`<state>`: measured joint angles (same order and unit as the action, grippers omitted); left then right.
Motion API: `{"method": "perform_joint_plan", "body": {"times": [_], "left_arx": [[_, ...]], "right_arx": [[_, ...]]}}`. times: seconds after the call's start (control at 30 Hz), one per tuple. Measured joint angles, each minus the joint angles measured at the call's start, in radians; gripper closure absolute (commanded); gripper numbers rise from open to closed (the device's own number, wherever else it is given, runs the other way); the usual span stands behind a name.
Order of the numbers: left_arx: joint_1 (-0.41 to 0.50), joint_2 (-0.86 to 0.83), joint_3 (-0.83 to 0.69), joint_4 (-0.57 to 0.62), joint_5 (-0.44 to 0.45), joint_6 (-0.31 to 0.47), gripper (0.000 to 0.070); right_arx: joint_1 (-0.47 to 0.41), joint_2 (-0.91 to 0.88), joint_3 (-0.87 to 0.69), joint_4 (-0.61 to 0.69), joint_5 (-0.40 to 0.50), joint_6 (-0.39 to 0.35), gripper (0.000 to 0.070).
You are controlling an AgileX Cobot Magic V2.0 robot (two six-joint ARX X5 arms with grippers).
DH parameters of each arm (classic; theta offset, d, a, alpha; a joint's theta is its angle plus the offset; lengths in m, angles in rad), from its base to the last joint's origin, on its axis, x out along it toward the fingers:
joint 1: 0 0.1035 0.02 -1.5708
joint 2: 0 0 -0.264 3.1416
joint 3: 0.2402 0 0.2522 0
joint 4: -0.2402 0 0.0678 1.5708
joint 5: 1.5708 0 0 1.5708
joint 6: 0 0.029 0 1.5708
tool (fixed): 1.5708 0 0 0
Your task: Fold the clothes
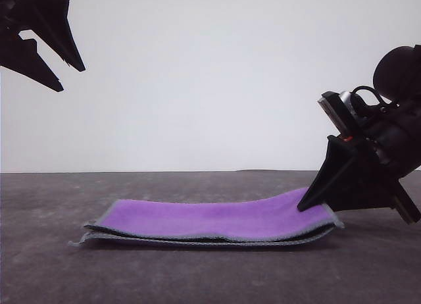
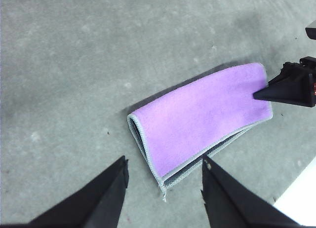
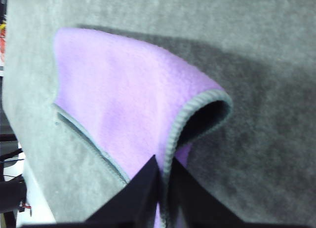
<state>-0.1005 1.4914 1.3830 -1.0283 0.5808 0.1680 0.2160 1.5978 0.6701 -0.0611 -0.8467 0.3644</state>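
1. The cloth lies folded over on the grey table, purple face up, dark face inside the fold; a light grey hem runs round it; layers lie roughly flush, with the fold along the cloth's long back side in the front view.
2. It sits mid-table.
3. The right gripper pinches the cloth's raised right end, jaws closed on it.
4. The left gripper hangs high over the table's left side, jaws parted, holding nothing; nothing else crowds the cloth.
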Motion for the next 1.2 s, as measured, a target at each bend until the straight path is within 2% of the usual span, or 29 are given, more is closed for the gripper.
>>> {"method": "perform_joint_plan", "body": {"times": [0.17,0.27,0.7,1.1,1.17,1.2], "left_arx": [[0.0,0.0,0.0,0.001,0.0,0.0,0.0415],[0.0,0.0,0.0,0.006,0.0,-0.001,0.0415],[0.0,0.0,0.0,0.015,0.0,-0.001,0.0415],[0.0,0.0,0.0,0.015,0.0,-0.001,0.0415],[0.0,0.0,0.0,0.016,0.0,-0.001,0.0415],[0.0,0.0,0.0,0.016,0.0,-0.001,0.0415]], "right_arx": [[0.044,0.0,0.013,0.045,-0.072,0.023,0.0697],[0.099,0.0,0.042,0.095,-0.076,0.052,0.0697],[0.311,0.114,0.178,0.239,-0.014,0.187,0.0697],[0.419,0.256,0.349,0.246,0.013,0.235,0.0694],[0.427,0.267,0.356,0.246,0.014,0.239,0.0658],[0.428,0.269,0.357,0.246,0.014,0.241,0.0608]]}}
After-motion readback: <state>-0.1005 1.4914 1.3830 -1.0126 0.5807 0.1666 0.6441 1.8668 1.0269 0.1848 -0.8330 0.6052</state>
